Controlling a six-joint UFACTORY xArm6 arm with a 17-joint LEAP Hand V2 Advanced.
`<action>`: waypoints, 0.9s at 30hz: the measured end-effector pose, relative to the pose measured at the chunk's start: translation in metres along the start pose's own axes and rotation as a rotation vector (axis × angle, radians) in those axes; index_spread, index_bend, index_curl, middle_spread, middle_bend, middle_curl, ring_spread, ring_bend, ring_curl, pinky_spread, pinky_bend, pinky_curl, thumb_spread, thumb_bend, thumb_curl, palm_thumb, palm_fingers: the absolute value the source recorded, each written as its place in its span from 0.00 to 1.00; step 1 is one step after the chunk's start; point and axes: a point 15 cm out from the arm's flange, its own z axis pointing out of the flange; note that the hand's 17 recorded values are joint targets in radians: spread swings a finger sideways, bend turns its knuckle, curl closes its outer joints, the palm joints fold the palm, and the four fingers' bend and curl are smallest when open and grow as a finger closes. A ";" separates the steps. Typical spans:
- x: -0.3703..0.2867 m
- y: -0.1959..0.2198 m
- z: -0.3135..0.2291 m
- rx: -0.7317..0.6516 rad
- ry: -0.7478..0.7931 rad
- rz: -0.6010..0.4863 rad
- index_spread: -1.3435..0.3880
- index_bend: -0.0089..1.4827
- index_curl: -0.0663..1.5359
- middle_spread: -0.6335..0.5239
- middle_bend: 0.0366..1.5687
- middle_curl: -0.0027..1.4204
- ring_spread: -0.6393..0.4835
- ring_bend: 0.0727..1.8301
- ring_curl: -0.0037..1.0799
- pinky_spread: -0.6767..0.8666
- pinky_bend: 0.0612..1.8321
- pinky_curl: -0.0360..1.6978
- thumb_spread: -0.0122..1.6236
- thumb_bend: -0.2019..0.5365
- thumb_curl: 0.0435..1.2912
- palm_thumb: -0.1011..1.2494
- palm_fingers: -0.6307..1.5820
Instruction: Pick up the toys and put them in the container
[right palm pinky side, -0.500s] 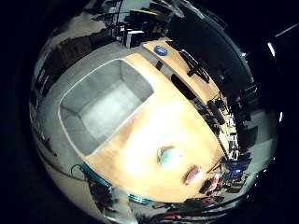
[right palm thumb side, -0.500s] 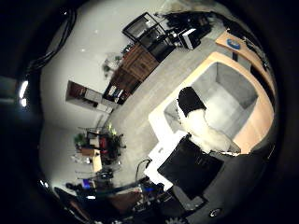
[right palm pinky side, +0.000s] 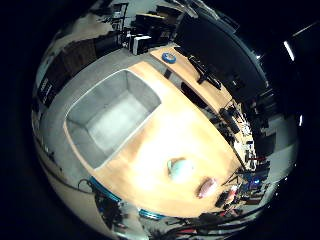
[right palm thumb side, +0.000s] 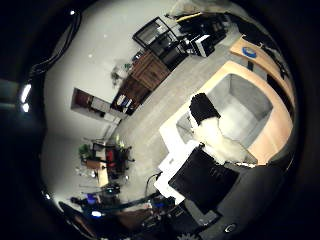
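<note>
Toys noted on pale wooden table (right palm pinky side: 150, 165): rounded teal toy (right palm pinky side: 179, 168), pink toy (right palm pinky side: 206, 187) beyond, both apart from grey rectangular container (right palm pinky side: 112, 116). No legible writing. Hand (right palm thumb side: 215, 135) grip empty.

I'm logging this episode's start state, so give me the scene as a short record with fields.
surface: wooden table
container: grey bin, nothing seen inside
toy 1: teal toy on the table, outside the bin
toy 2: pink toy near the table edge, beside the teal one
hand: right hand high above the table, holding nothing
task progress: neither toy binned yet
</note>
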 end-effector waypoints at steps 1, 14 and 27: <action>0.000 0.001 0.000 -0.003 0.000 0.000 0.42 0.27 0.29 0.25 0.09 0.18 0.27 0.34 0.16 0.42 0.45 0.02 0.64 0.24 0.31 0.45 0.50; 0.081 0.034 -0.039 -0.038 0.104 0.126 0.41 0.28 0.29 0.24 0.10 0.18 0.28 0.34 0.16 0.43 0.43 0.01 0.64 0.24 0.32 0.46 0.50; 0.154 0.098 -0.045 -0.186 0.259 0.239 0.42 0.25 0.28 0.26 0.09 0.19 0.31 0.31 0.15 0.51 0.36 0.02 0.64 0.23 0.31 0.41 0.47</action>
